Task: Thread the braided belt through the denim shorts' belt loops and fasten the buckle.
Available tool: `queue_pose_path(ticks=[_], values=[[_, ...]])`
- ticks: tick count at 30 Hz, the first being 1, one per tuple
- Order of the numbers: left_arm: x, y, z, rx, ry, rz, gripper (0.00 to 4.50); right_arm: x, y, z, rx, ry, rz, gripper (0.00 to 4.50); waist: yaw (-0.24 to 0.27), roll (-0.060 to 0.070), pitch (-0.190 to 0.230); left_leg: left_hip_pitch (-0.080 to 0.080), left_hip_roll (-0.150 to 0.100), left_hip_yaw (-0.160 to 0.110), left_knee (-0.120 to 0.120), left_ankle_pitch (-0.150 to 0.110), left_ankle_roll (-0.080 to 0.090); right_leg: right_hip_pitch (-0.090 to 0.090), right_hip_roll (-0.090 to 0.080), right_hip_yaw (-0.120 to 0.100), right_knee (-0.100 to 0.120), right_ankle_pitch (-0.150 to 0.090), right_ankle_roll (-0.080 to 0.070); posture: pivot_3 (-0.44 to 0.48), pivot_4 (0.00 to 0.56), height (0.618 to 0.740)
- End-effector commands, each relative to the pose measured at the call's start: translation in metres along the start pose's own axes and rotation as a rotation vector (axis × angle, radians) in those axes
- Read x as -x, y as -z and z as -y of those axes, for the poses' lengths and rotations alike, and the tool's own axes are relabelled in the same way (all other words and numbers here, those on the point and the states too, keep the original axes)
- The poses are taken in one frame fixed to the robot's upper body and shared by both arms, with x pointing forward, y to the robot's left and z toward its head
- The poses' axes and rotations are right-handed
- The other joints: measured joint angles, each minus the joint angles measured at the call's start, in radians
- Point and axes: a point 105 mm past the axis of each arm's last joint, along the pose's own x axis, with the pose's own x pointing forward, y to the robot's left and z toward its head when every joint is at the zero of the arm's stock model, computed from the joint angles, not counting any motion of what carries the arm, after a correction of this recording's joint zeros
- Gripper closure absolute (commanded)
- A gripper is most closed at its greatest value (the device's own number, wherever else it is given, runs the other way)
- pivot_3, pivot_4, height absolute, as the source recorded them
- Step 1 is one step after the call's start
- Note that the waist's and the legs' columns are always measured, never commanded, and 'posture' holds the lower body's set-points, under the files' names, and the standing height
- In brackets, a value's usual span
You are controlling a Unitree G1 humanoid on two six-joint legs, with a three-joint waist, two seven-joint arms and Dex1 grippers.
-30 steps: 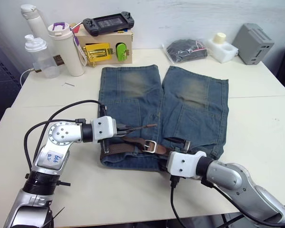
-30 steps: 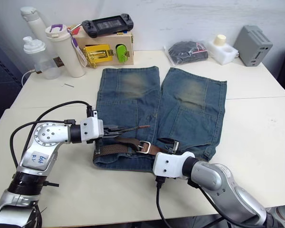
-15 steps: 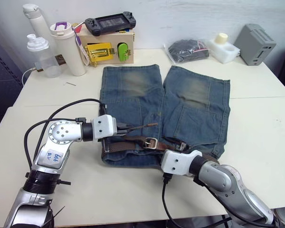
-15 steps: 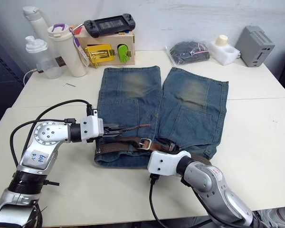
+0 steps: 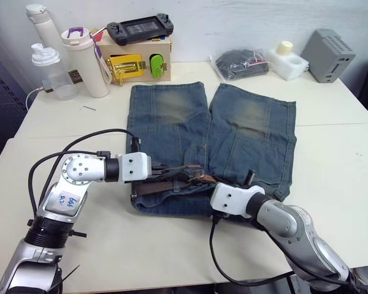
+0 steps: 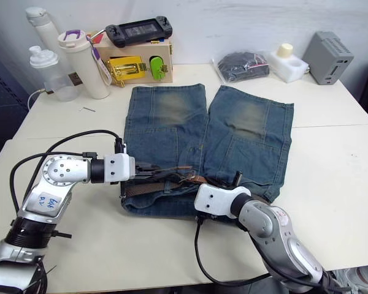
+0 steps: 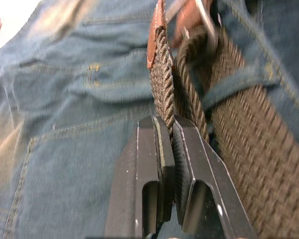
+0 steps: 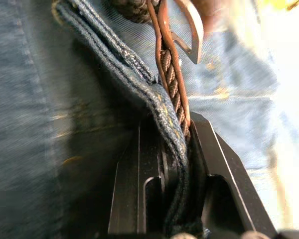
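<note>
You can't see the buckle (image 7: 202,22) clearly: it's blurred and cut off above the braided belt (image 7: 164,94). Whether it's fastened can't be told.

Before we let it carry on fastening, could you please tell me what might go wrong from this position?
1. The right claw grips the shorts' waistband fold together with the belt, so pulling may drag and bunch the denim rather than feed the strap.
2. The left claw pinches only the belt's thin end edge-on; it could slip out under tension.
3. The buckle sits tilted close to the strap, so the end may miss the frame.
</note>
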Motion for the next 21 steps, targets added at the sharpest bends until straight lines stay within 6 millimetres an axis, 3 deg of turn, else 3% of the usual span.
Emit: queue_pose_path(ticks=[1, 12, 21], values=[[0.004, -0.005, -0.008, -0.045, -0.012, -0.007, 4.5, 0.002, 0.002, 0.01, 0.113, 0.048, -0.009, 4.48, 0.001, 0.0, 0.0, 0.0, 0.0, 0.0, 0.0, 0.0, 0.0, -0.001, 0.0, 0.0, 0.001, 0.0, 0.0, 0.0, 0.15, 0.646], [0.005, -0.015, -0.009, -0.193, 0.047, -0.013, 4.5, -0.002, 0.002, 0.008, 0.136, 0.032, 0.001, 4.48, 0.0, 0.0, 0.0, -0.002, 0.0, 0.0, 0.002, 0.0, 0.0, -0.004, 0.0, 0.0, 0.005, 0.0, 0.0, 0.0, 0.15, 0.646], [0.013, -0.008, -0.032, -0.44, 0.081, -0.147, 4.5, -0.005, 0.0, 0.006, 0.126, 0.022, 0.015, 4.48, -0.001, 0.0, 0.0, -0.003, 0.0, 0.0, 0.002, 0.0, -0.001, -0.005, 0.0, 0.0, 0.006, 0.0, 0.0, 0.0, 0.15, 0.646]])
